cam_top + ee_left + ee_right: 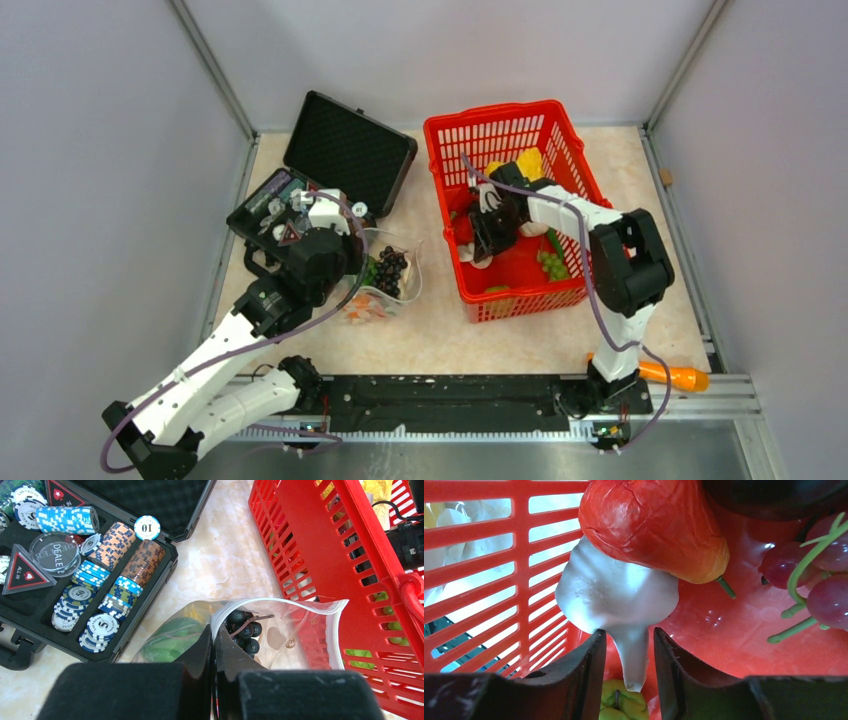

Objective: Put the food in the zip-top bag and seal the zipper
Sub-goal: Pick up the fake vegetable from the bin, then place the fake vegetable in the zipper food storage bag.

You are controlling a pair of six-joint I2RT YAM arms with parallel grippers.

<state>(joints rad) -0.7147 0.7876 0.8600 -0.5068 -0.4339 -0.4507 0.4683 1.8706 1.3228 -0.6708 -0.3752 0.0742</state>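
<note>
A: Bag (300, 625), status?
B: Beside basket (320, 540), mouth open. Grapes (242, 630) and green piece (170, 640) inside. Left gripper (214, 645) pinches its rim.
A: Outstanding?
B: Garlic (614, 590), in basket. Right gripper (629, 635) straddles its stem, jaws narrow, not yet clamped. Zipper (280, 602) unsealed.

The zip-top bag (400, 290) lies between the case (350, 150), at left, and the basket (525, 300), at right.

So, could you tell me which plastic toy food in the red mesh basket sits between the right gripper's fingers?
The white toy garlic: its stem lies between the right gripper's fingers. The red pear-shaped fruit and red grapes lie beyond them.
</note>
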